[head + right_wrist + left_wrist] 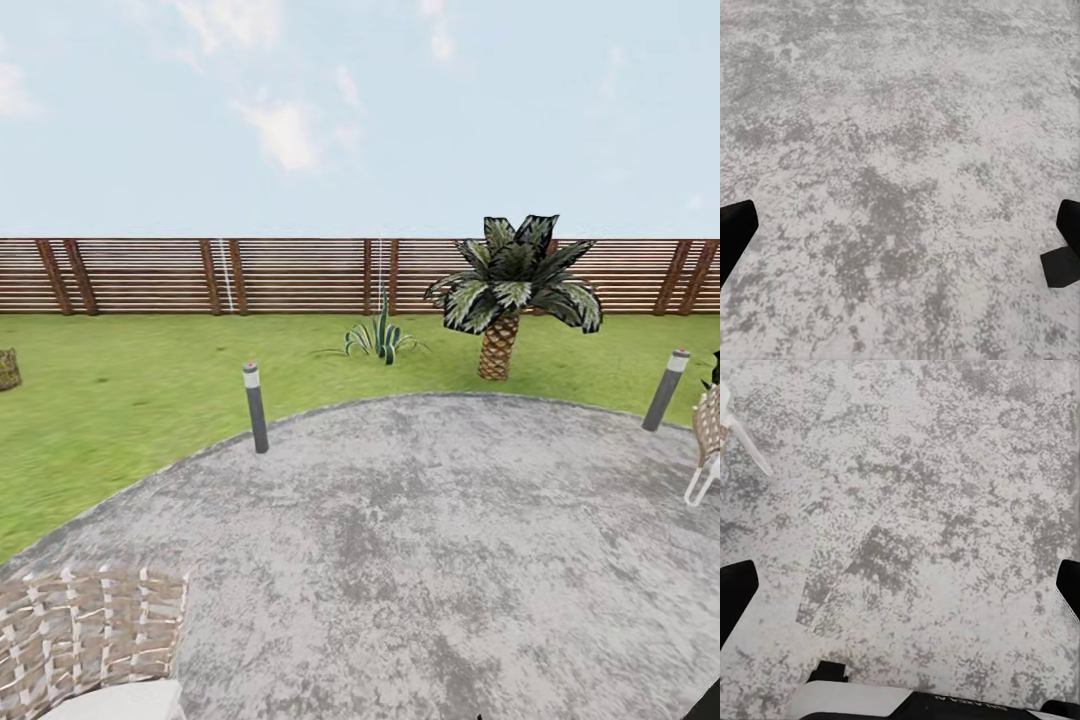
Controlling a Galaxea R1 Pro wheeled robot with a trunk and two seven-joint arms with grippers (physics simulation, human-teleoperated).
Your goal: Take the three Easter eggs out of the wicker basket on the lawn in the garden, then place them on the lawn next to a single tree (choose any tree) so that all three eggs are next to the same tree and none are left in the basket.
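Observation:
The lawn (130,400) stretches beyond the grey paved circle (420,540) up to the brown slatted fence. At the far left edge, a small brown woven object on the grass looks like the wicker basket (8,368), cut off by the frame. The Easter eggs are hidden from here, but a palm tree is in view. My left gripper (900,592) hangs open over bare paving, its black fingers (735,592) wide apart. My right gripper (900,240) is also open over the paving, nothing between its fingers (733,229).
A small palm (505,300) and a spiky plant (380,340) stand on the grass ahead. Two grey bollard lights (256,405) (665,390) mark the paving's edge. A woven chair (90,630) is close at bottom left, another chair (705,445) at right.

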